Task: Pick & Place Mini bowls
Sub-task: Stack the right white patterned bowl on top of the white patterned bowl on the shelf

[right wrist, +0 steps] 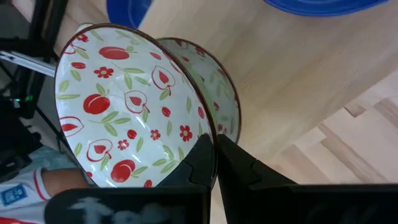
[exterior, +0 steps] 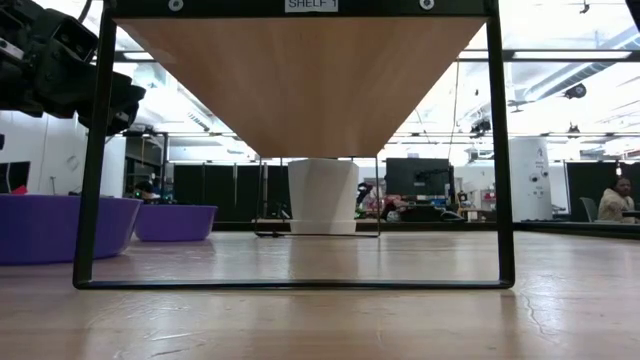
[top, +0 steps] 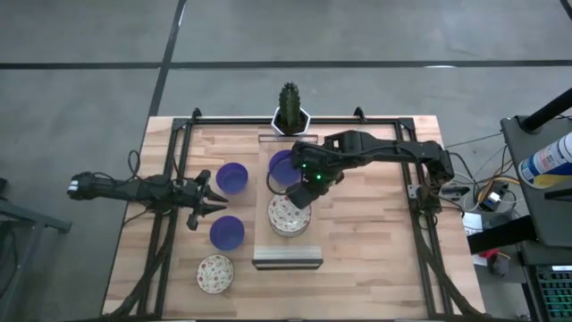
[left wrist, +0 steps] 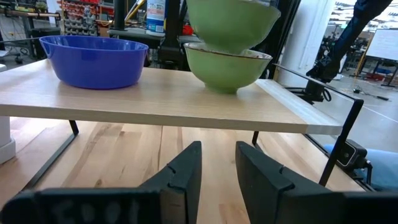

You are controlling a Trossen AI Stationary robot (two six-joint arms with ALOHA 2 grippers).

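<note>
Three blue bowls (top: 232, 177) sit upright, one on the shelf; one speckled bowl there, another held tilted just over it by the right gripper, another (top: 215, 273) on the table.

In the high view the right gripper (top: 302, 193) covers part of the speckled bowl (top: 288, 216) it holds over the shelf (top: 286, 255), so the bowls beneath it cannot be counted there. A blue bowl (top: 282, 166) near the frame's centre is partly hidden under the right arm. In the low view the purple-looking bowl (exterior: 60, 227) at the left edge is cut off by the frame, and the dark mass at upper left is probably a gripper, though too little shows to say which. In the left wrist view the upper green-sided bowl (left wrist: 233, 22) is cropped at the top edge. In the right wrist view the blue bowl (right wrist: 323, 5) at the top edge shows only a sliver.
</note>
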